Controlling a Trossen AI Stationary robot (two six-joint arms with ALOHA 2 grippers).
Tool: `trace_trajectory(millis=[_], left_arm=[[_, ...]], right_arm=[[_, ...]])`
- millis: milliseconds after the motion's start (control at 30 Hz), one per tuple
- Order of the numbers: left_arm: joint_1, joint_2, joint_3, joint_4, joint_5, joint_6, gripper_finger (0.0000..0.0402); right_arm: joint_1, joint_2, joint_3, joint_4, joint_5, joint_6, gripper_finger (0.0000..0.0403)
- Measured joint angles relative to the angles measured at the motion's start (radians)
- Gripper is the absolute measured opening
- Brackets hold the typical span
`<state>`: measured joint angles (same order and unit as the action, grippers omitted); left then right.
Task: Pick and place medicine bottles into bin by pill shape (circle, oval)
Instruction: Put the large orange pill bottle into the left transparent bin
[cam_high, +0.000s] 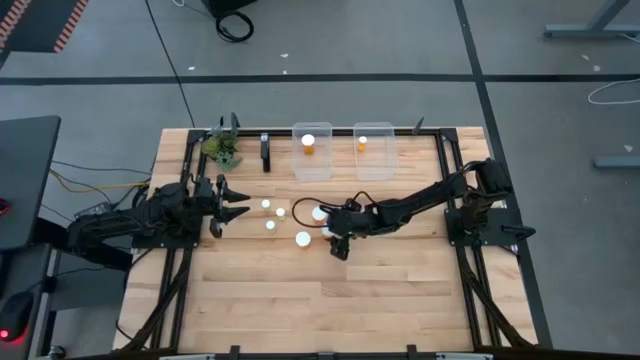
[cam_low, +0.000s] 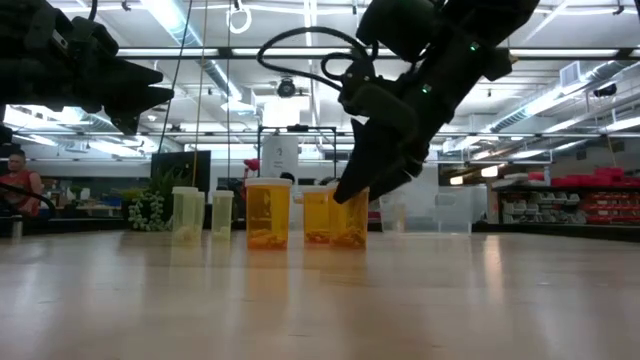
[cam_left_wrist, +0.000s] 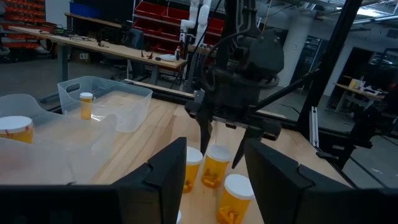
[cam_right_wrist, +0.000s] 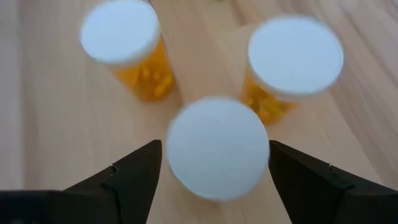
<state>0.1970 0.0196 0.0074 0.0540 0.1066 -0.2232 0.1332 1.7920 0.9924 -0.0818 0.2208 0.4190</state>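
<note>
Right gripper (cam_right_wrist: 214, 163) hangs wide open over a medicine bottle (cam_right_wrist: 217, 146) mid-counter (cam_high: 300, 300), jaws either side of its white cap, gripping nothing. It's the pick step; next, I'd judge, lower and close. Left gripper (cam_high: 240, 200) waits at the left, open, empty. Count: six bottles loose, one in each of two far bins (cam_high: 312, 165).

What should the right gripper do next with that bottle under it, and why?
Probably close. The right gripper is open, with one finger on each side of a white-capped bottle, not yet gripping it. Two other bottles stand apart from it, so closing looks clear.
</note>
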Motion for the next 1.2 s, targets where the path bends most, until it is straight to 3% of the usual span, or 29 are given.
trace_trajectory(millis=[433,800,1000,1200], left_arm=[[0.000,0.000,0.000,-0.001,0.000,0.000,0.0172],[0.000,0.000,0.000,-0.001,0.000,0.000,0.0172],[0.000,0.000,0.000,-0.001,0.000,0.000,0.0172],[0.000,0.000,0.000,-0.001,0.000,0.000,0.0172]], right_arm=[[-0.002,0.035,0.000,0.044,-0.005,-0.033,0.0293],[-0.002,0.034,0.003,0.048,-0.005,-0.037,0.0232],[-0.011,0.034,0.003,0.044,-0.005,-0.037,0.0219],[-0.016,0.033,0.067,-0.087,-0.004,-0.047,0.0219]])
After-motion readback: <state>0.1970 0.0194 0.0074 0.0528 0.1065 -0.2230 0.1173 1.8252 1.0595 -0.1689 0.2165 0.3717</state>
